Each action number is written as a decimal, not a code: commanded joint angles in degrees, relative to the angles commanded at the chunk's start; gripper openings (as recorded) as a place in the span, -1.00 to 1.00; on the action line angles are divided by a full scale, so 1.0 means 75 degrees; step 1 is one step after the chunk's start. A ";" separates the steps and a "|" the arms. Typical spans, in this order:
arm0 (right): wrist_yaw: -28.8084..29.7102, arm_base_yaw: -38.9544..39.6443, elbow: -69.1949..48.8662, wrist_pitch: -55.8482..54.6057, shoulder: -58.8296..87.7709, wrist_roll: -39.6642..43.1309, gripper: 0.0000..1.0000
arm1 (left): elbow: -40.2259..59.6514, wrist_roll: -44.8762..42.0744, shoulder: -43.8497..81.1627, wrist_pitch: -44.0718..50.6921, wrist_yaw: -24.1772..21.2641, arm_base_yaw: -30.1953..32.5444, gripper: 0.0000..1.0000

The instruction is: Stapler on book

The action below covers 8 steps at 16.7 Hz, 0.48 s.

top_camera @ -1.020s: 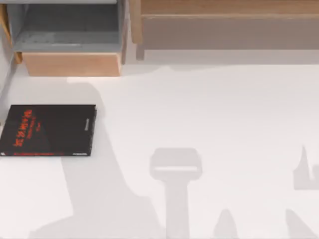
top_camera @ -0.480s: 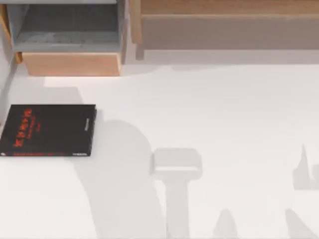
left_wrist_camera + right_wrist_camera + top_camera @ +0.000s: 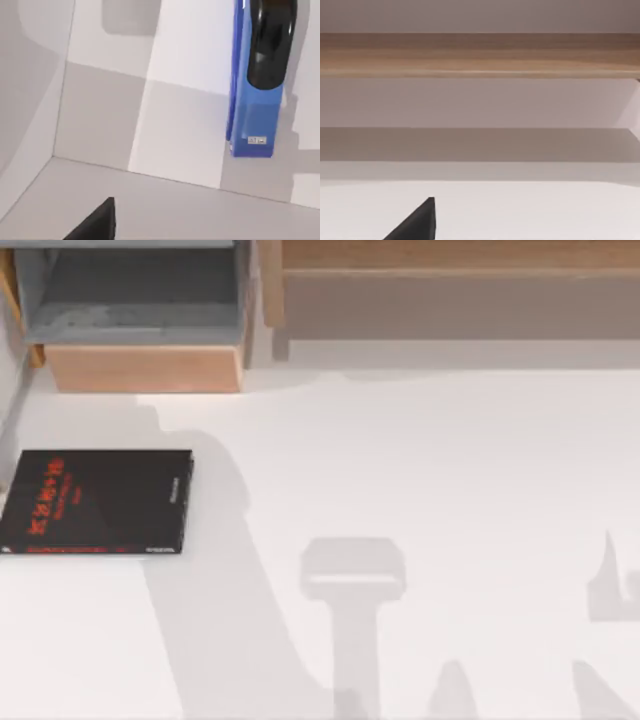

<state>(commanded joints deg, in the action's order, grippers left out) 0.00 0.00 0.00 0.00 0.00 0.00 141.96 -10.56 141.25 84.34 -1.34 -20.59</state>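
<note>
- Left gripper (image 3: 97, 222): a single dark fingertip pokes into the lower left of the left wrist view. Cannot tell if the jaws are apart or together. Nothing held that I can see.
- Right gripper (image 3: 417, 222): the same dark tip at the lower left of the right wrist view, facing a wooden shelf edge (image 3: 480, 55) across pale table. Jaw state cannot be told here either. This arm looks idle.
- Stapler (image 3: 257, 80): upper right of the left wrist view, blue body with dark glossy top part, lying flat on the white table (image 3: 185, 130), long axis running up and down the frame. It sits well apart from the fingertip, off to one side of the camera's centre.
- Book (image 3: 97, 502): black cover, red lettering, flat at the left edge of the top view, middle height, just below a wooden drawer unit (image 3: 140, 365). Top bare; stapler not yet on it.
- Judgement: task at the approach stage, pick-up not yet made.
- Risks:
  - Stapler is off-centre to the left gripper, so closing without lining up could clip one end and spin or push it away.
  - The glossy rounded top could slip if pinched there rather than on the flat blue sides.
  - Book lies close to the table's left edge; a careless set-down could shove it or leave the stapler overhanging.
</note>
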 joint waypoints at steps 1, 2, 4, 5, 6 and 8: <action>0.0000 0.0000 0.0000 0.0000 0.0000 0.0000 1.00 | -0.0122 0.0089 0.0283 -0.0402 0.0002 0.0077 1.00; 0.0000 0.0000 0.0000 0.0000 0.0000 0.0000 1.00 | -0.0240 0.0162 0.0563 -0.0812 0.0005 0.0134 1.00; 0.0000 0.0000 0.0000 0.0000 0.0000 0.0000 1.00 | -0.0412 0.0262 0.1070 -0.1419 0.0016 0.0211 1.00; 0.0000 0.0000 0.0000 0.0000 0.0000 0.0000 1.00 | -0.0452 0.0292 0.1239 -0.1607 0.0020 0.0246 1.00; 0.0000 0.0000 0.0000 0.0000 0.0000 0.0000 1.00 | -0.0467 0.0308 0.1339 -0.1716 0.0021 0.0279 1.00; 0.0000 0.0000 0.0000 0.0000 0.0000 0.0000 1.00 | -0.0470 0.0313 0.1368 -0.1748 0.0022 0.0292 1.00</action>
<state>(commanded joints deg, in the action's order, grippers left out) 0.00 0.00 0.00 0.00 0.00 0.00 138.44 -8.22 151.51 71.23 -1.17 -18.40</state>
